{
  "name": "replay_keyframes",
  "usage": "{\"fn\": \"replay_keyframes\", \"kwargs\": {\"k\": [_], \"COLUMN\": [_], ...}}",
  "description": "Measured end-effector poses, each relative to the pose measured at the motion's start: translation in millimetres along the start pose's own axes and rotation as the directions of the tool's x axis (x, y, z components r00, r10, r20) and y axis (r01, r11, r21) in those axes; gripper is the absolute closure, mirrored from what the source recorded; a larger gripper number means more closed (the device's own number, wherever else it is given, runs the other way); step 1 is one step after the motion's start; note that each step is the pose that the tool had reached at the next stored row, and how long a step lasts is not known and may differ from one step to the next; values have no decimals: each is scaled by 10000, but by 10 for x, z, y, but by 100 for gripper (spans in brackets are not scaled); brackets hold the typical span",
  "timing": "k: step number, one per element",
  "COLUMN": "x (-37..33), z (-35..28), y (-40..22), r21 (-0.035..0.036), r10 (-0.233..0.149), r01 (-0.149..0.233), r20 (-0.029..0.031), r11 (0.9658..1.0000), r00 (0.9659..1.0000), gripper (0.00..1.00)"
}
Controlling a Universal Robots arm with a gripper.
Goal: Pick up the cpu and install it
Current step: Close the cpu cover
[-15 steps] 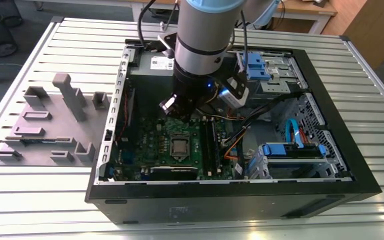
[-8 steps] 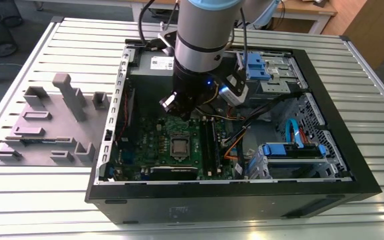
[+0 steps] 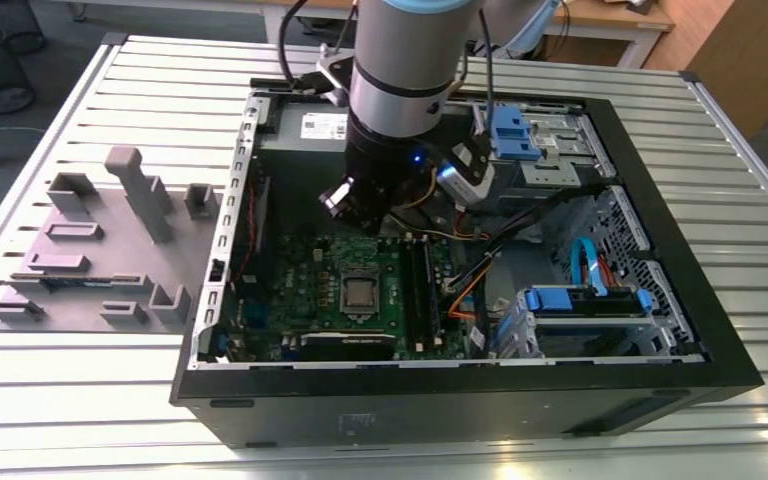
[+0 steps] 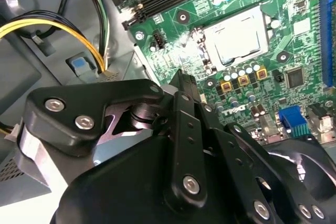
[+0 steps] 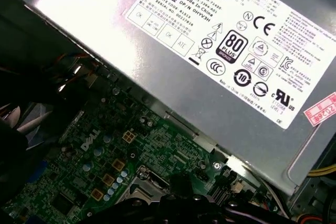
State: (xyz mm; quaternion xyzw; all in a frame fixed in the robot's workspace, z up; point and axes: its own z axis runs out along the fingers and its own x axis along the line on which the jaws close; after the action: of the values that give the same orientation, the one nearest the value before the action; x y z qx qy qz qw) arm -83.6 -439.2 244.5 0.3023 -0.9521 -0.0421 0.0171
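The cpu (image 4: 239, 38) is a small square chip with a silvery top. It lies flat inside the socket on the green motherboard (image 4: 294, 9), and the exterior view shows the cpu (image 3: 361, 292) in the middle of the board. My gripper (image 3: 345, 204) hangs over the board's far part, between the cpu and the power supply, with a gap of air down to the board. In the second wrist view the gripper (image 4: 181, 80) is a black linkage in the foreground, and the cpu sits beyond its tip, apart from it. Nothing shows in its grasp.
The open black case (image 3: 478, 385) walls in the board. A grey power supply (image 5: 210, 51) stands at the far side. Yellow cables (image 4: 52, 30) and orange cables (image 3: 471, 290) run beside the board. Blue drive brackets (image 3: 584, 300) fill the exterior view's right. Grey fixture blocks (image 3: 104, 250) sit outside the case.
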Motion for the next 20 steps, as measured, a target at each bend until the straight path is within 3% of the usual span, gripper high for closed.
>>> {"fn": "replay_keyframes", "kwargs": {"k": [8, 17, 19, 20], "x": [-21, 60, 74, 83], "z": [6, 14, 14, 14], "y": [59, 118, 127, 125], "r21": [1, 37, 62, 114], "r10": [1, 1, 2, 6], "r01": [-1, -1, -2, -5], "r20": [14, 22, 6, -30], "r11": [10000, 10000, 10000, 9999], "r00": [10000, 10000, 10000, 10000], "gripper": [89, 89, 89, 89]}}
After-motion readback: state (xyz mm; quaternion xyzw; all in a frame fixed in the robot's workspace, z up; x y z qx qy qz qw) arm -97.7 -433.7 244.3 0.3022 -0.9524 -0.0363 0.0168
